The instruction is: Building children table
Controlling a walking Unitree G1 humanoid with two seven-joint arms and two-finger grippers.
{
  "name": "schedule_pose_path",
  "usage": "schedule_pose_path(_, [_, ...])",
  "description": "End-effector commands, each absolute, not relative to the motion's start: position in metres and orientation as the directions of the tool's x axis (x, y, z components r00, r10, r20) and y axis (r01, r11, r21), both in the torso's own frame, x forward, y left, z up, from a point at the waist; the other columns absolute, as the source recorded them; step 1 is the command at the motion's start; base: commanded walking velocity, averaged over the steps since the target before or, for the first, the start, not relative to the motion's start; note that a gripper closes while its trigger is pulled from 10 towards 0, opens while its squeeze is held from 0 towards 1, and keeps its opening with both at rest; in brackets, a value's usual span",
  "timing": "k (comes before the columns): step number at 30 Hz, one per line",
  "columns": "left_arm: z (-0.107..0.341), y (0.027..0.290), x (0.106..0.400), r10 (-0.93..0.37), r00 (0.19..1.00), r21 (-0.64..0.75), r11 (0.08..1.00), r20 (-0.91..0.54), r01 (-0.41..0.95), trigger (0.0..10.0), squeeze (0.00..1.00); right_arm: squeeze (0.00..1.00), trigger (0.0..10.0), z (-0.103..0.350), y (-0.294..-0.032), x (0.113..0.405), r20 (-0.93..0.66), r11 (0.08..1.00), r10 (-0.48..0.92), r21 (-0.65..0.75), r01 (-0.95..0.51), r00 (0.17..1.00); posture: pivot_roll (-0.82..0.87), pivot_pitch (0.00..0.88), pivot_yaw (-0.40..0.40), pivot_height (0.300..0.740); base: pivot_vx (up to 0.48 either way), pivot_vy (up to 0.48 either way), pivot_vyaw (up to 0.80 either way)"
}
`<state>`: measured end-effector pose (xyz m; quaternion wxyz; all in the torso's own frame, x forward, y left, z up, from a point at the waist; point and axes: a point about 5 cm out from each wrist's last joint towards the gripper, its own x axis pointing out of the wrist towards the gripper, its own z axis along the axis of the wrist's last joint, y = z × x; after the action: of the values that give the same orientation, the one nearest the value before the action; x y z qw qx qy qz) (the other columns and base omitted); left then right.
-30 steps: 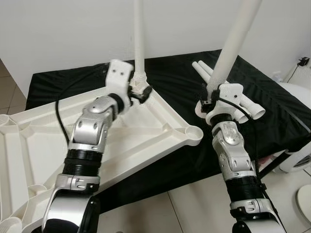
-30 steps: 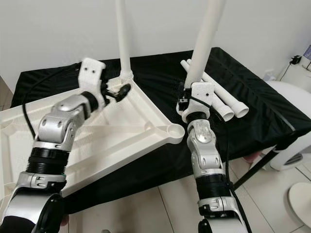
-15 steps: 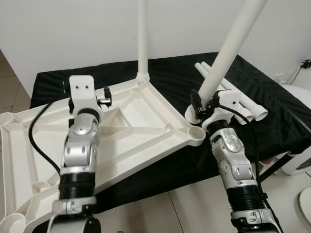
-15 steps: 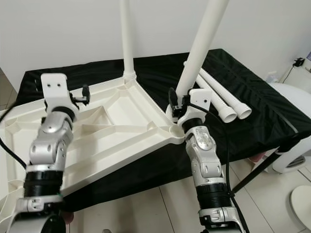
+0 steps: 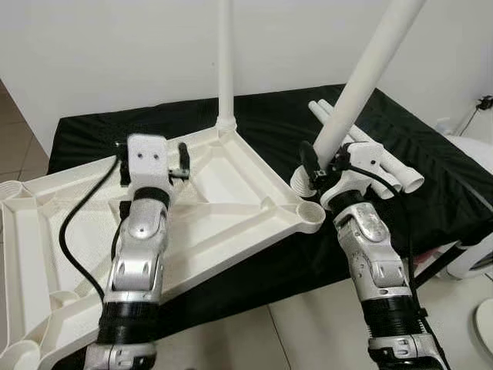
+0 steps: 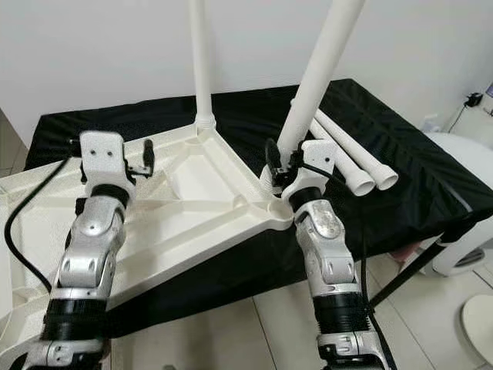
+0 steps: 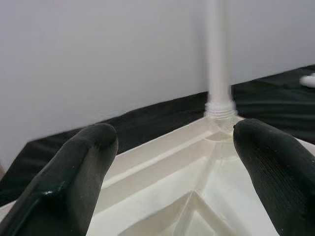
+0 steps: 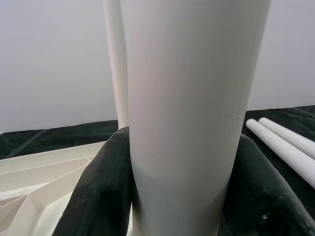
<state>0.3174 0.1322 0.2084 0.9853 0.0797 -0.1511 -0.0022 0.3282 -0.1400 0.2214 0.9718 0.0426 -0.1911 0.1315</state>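
Claws first: the right claw [image 5: 322, 165] is clamped around a white leg tube [image 5: 362, 83], its two black fingers [image 8: 101, 191] pressed against either side of the tube low on its length. That tube leans up and away from the claw, its lower end sitting just beside the round corner socket [image 5: 310, 211] of the white plastic table panel [image 5: 231, 208]. Whether the tube's end touches the socket cannot be told.

The left claw [image 7: 172, 162] stands wide apart and holds nothing; its fingers [image 7: 74, 172] hover over the ribbed underside of the panel, apart from it, pointing toward the far corner. At that far corner another white leg [image 5: 225, 62] stands upright, seated in its threaded collar [image 7: 219, 105].

The panel lies upside down, ribs showing, partly on a black-covered tabletop [image 5: 431, 185] and partly overhanging its near edge toward the robot. On the cloth beyond the right claw lie two more loose leg tubes [image 6: 350, 158], side by side, their open ends toward the robot's right.

A black cable [image 5: 73, 231] loops beside the left arm. A white wall [image 5: 115, 46] rises behind the tabletop, and pale floor tiles [image 5: 308, 324] show below its near edge.
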Motion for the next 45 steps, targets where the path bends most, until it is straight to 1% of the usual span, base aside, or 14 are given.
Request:
schedule_pose_path(1, [0.213,0.117,0.311,-0.178,0.924,0.223,0.969,0.337,0.105,10.0,0.0,0.0,10.0,0.223,-0.14,0.325,0.391,0.958,0.253,0.026,-0.286,0.885,-0.09,0.004,0.032,0.74,0.0,0.0,0.0])
schedule_pose_path(2, [0.213,0.117,0.311,-0.178,0.924,0.223,0.969,0.337,0.105,10.0,0.0,0.0,10.0,0.223,-0.14,0.325,0.391,0.958,0.253,0.026,-0.286,0.885,-0.09,0.004,0.032,0.74,0.0,0.0,0.0])
schedule_pose_path(3, [0.214,0.113,0.308,-0.22,0.912,0.26,0.957,0.347,0.132,10.0,0.0,0.0,10.0,0.223,-0.14,0.325,0.39,0.958,0.253,0.023,-0.284,0.885,-0.09,0.004,0.032,0.74,0.0,0.0,0.0])
schedule_pose_path(4, [0.208,0.102,0.304,-0.334,0.886,0.32,0.919,0.323,0.23,10.0,0.0,0.0,10.0,0.223,-0.142,0.325,0.387,0.961,0.249,0.017,-0.277,0.888,-0.08,0.002,0.029,0.74,0.0,0.0,0.0])
schedule_pose_path(5, [0.208,0.102,0.304,-0.334,0.886,0.32,0.919,0.323,0.23,10.0,0.0,0.0,10.0,0.223,-0.142,0.325,0.387,0.961,0.249,0.017,-0.277,0.888,-0.08,0.002,0.029,0.74,0.0,0.0,0.0])
schedule_pose_path(7, [0.197,0.088,0.299,-0.468,0.843,0.372,0.856,0.264,0.359,10.0,0.0,0.0,10.0,0.222,-0.143,0.326,0.381,0.964,0.244,0.01,-0.267,0.892,-0.08,0.002,0.026,0.74,0.0,0.0,0.0])
schedule_pose_path(8, [0.197,0.088,0.299,-0.468,0.843,0.372,0.856,0.264,0.359,10.0,0.0,0.0,10.0,0.222,-0.143,0.326,0.381,0.964,0.244,0.01,-0.267,0.892,-0.08,0.002,0.026,0.74,0.0,0.0,0.0])
schedule_pose_path(10, [0.189,0.077,0.295,-0.57,0.795,0.387,0.794,0.208,0.468,10.0,0.0,0.0,10.0,0.221,-0.143,0.327,0.375,0.963,0.248,0.003,-0.268,0.893,-0.08,0.0,0.028,0.74,0.0,0.0,0.0])
schedule_pose_path(13, [0.189,0.077,0.295,-0.57,0.795,0.387,0.794,0.208,0.468,10.0,0.0,0.0,10.0,0.221,-0.143,0.327,0.375,0.963,0.248,0.003,-0.268,0.893,-0.08,0.0,0.028,0.74,0.0,0.0,0.0])
schedule_pose_path(14, [0.185,0.071,0.294,-0.615,0.768,0.406,0.757,0.177,0.512,10.0,0.0,0.0,10.0,0.221,-0.143,0.327,0.373,0.963,0.25,0.001,-0.27,0.893,-0.08,0.0,0.035,0.74,0.0,0.0,0.0])
schedule_pose_path(17, [0.181,0.066,0.292,-0.652,0.744,0.409,0.725,0.146,0.554,10.0,0.0,0.0,10.0,0.221,-0.143,0.327,0.372,0.963,0.25,-0.002,-0.269,0.894,-0.09,0.0,0.038,0.74,0.0,0.0,0.0])
schedule_pose_path(21, [0.164,0.05,0.286,-0.739,0.674,0.406,0.623,0.023,0.669,10.0,0.0,0.0,10.0,0.221,-0.149,0.325,0.369,0.97,0.229,-0.007,-0.244,0.901,-0.09,0.0,0.044,0.74,0.0,0.0,0.0])
schedule_pose_path(30, [0.147,0.039,0.288,-0.772,0.623,0.422,0.527,-0.125,0.738,10.0,0.0,0.0,10.0,0.219,-0.151,0.324,0.36,0.974,0.215,-0.012,-0.226,0.908,-0.1,0.015,0.049,0.74,0.0,0.0,0.0])
schedule_pose_path(45, [0.137,0.032,0.304,-0.71,0.648,0.439,0.508,-0.273,0.741,10.0,0.0,0.0,10.0,0.22,-0.153,0.324,0.357,0.977,0.204,-0.021,-0.211,0.911,-0.1,0.025,0.052,0.74,0.0,0.0,0.0])
